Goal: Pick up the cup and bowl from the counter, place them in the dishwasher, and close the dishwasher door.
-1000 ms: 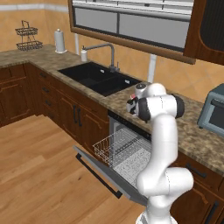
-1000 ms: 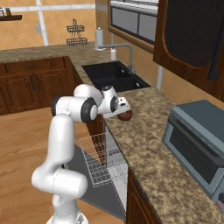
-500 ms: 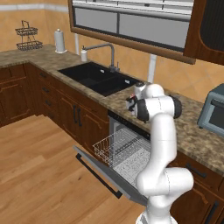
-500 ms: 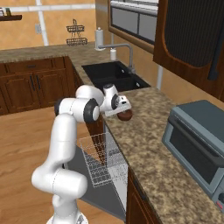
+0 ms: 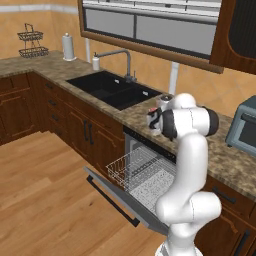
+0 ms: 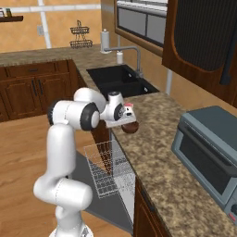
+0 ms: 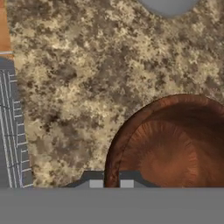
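Note:
The glossy reddish-brown bowl (image 7: 175,144) sits on the speckled granite counter (image 7: 78,65) near its front edge, above the dishwasher. My gripper (image 7: 111,183) is shut on the bowl's near rim, one fingertip inside and one outside. From the right base view the bowl (image 6: 131,127) shows just under the gripper (image 6: 125,122). The light grey cup (image 7: 168,4) stands on the counter beyond the bowl, its red top (image 6: 130,106) peeking past the hand; it also shows as the pale cup (image 5: 162,102). The dishwasher door (image 5: 127,197) lies open and flat, with the white wire rack (image 5: 136,167) pulled out over it.
A black double sink (image 5: 112,90) with a faucet (image 5: 125,60) lies left of the bowl. A grey toaster oven (image 6: 208,150) stands on the counter to the right. A white dispenser (image 5: 96,62) and a paper towel roll (image 5: 68,46) stand farther left. Wooden floor (image 5: 45,195) lies in front.
The jaws have closed from wide open onto the bowl's rim. The arm and the bowl have moved a little.

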